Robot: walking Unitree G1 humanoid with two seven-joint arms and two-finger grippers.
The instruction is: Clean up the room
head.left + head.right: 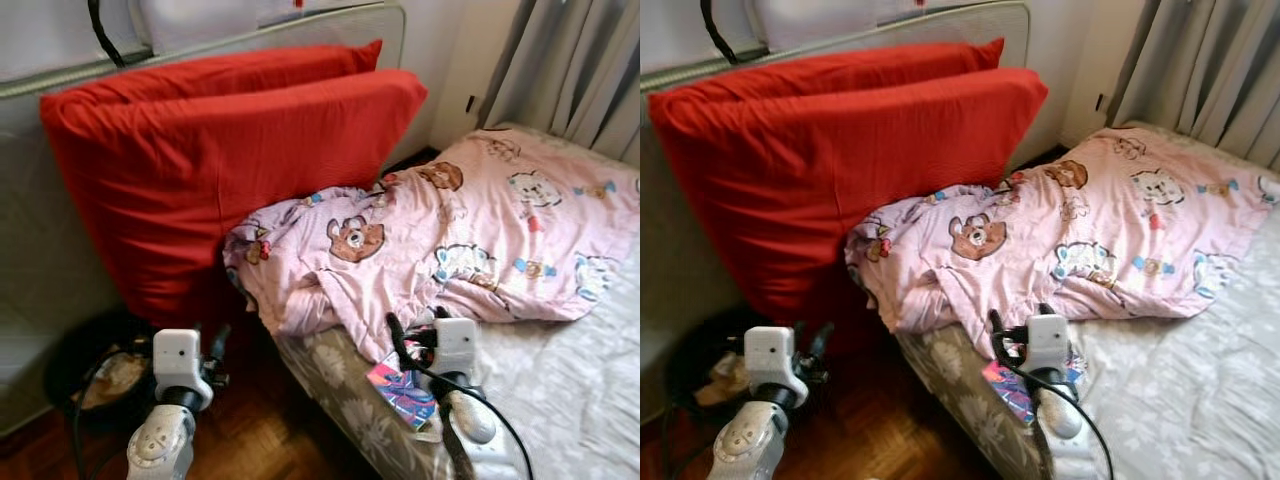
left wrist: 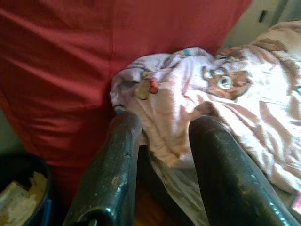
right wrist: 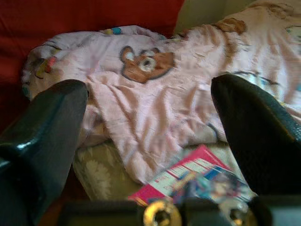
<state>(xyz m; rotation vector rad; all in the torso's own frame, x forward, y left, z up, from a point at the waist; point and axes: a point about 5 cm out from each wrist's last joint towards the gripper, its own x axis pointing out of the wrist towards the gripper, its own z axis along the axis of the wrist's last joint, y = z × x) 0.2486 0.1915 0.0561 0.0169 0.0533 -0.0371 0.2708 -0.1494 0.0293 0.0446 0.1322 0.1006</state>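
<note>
A pink bear-print blanket (image 1: 450,240) lies crumpled across the bed (image 1: 580,390), its corner hanging over the near edge. Just below that corner, on the bed's edge, lies a flat colourful booklet (image 1: 400,392), also seen as the booklet (image 3: 197,176) in the right wrist view. My right gripper (image 1: 415,325) hovers open right above the booklet, its fingers wide apart and empty. My left gripper (image 1: 215,350) is low over the floor beside the bed. It is open and empty, pointing at the blanket corner (image 2: 155,94). One big folded red mattress leans upright against the headboard.
A black bin (image 1: 95,375) with crumpled paper inside stands on the wooden floor (image 1: 260,430) left of my left arm. Grey curtains (image 1: 580,60) hang at the back right. A pale padded headboard (image 1: 40,250) runs behind the red mattress.
</note>
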